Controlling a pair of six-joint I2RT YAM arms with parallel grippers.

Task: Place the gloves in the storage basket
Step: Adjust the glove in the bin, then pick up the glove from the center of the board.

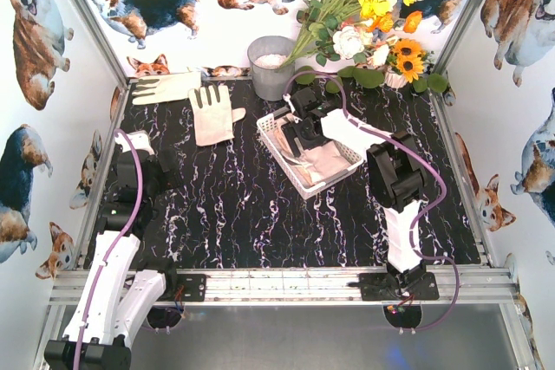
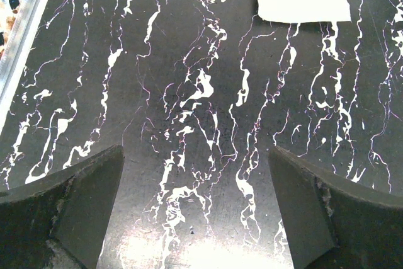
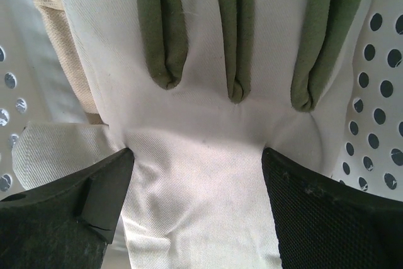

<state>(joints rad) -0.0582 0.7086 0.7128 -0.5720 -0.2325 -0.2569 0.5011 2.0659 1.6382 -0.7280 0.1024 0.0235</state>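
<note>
The right end effector (image 3: 195, 155) gapes wide over a glove (image 3: 201, 118) lying in the basket (image 3: 378, 111) — rising, it could snag the cloth and drag it out. 2 gloves (image 1: 212, 114) lie on the worktop (image 1: 225, 205) at the back; the left end effector (image 2: 195, 162) is wide too.

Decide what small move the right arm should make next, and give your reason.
Probably lift the right gripper straight up out of the storage basket: its jaws stand open over a glove already lying inside, and two gloves wait on the table at far left.
</note>
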